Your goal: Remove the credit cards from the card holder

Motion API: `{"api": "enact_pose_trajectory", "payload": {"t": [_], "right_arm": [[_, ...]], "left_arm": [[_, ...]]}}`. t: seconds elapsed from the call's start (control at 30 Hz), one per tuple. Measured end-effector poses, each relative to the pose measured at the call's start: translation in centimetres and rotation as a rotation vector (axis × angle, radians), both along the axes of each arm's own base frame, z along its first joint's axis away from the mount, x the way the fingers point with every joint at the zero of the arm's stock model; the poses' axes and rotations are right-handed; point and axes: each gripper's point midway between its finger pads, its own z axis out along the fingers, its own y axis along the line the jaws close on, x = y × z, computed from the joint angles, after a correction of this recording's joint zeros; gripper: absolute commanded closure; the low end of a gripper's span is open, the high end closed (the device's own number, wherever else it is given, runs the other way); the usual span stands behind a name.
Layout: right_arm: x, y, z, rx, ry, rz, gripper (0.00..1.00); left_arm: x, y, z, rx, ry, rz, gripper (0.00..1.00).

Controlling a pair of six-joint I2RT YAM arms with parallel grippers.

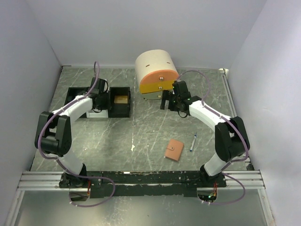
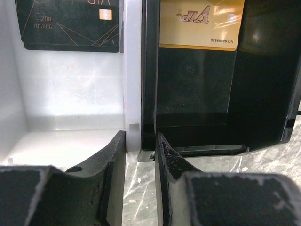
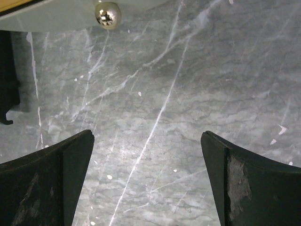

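Observation:
The tan card holder [image 1: 173, 149] lies closed on the table, near the front right. The orange-gold card [image 2: 201, 23] lies in the black tray [image 2: 263, 94] and also shows in the top view [image 1: 121, 100]. Two dark cards [image 2: 70, 23] lie stacked in the white tray [image 2: 70, 94]. My left gripper [image 2: 141, 136] is at the wall between the two trays, its jaws a narrow gap apart with that wall gripped between them; it also shows in the top view [image 1: 106, 100]. My right gripper [image 3: 147, 134] is wide open and empty over bare table, also seen in the top view [image 1: 167, 102].
A blue-white pen [image 1: 193, 141] lies just right of the card holder. A white cylinder with an orange face [image 1: 155, 73] stands at the back middle, close to my right gripper. White walls enclose the table on three sides.

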Motion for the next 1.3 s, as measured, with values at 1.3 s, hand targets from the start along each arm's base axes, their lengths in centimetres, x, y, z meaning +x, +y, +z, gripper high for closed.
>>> {"api": "enact_pose_trajectory", "payload": {"t": [1.3], "right_arm": [[8.7,12.7,1.5,0.085,-0.172,0.174,0.11]], "left_arm": [[-6.6,-9.6,-0.2,-0.081,0.014,-0.052,0.76]]}}
